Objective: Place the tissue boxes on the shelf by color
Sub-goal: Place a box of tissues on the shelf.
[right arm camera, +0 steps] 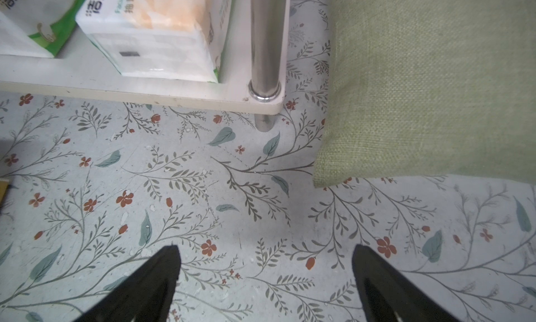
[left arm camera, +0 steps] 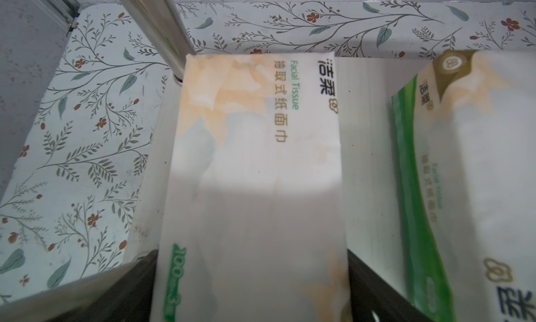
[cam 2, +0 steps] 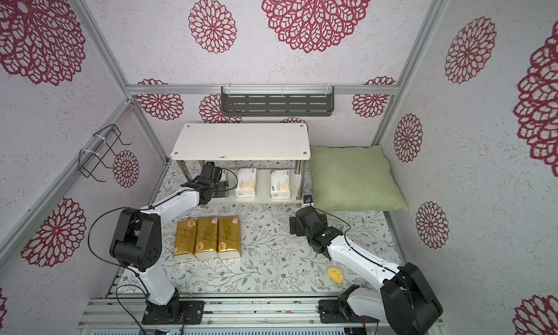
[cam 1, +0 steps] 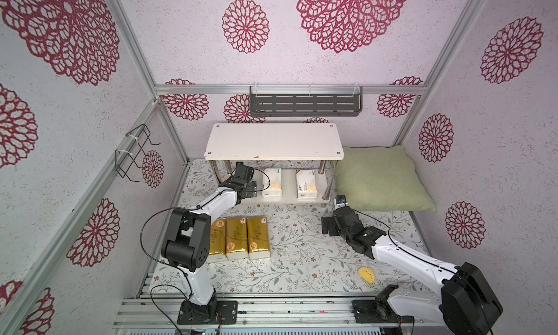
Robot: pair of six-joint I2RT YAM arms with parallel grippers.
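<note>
The left fingers (left arm camera: 136, 280) reach under the top board (cam 1: 273, 143) of the shelf (cam 1: 324, 184) and flank one white tissue pack (left arm camera: 255, 161). It lies at the left end of the lower board (cam 1: 287, 200), beside a chrome leg (left arm camera: 150, 24). I cannot tell whether they clamp it or only bracket it. Two more white packs (cam 1: 271, 182) (cam 1: 306, 184) lie apart further along, making three white on that tier, the colour kept together. In front, three gold packs (cam 1: 236, 238) lie touching on the worktop (cam 1: 302, 252), probably meant for the bare top board. The right fingers (right arm camera: 150, 280) stand wide apart, holding nothing, above the worktop near the green pillow (cam 1: 380, 179), apparently parked clear.
</note>
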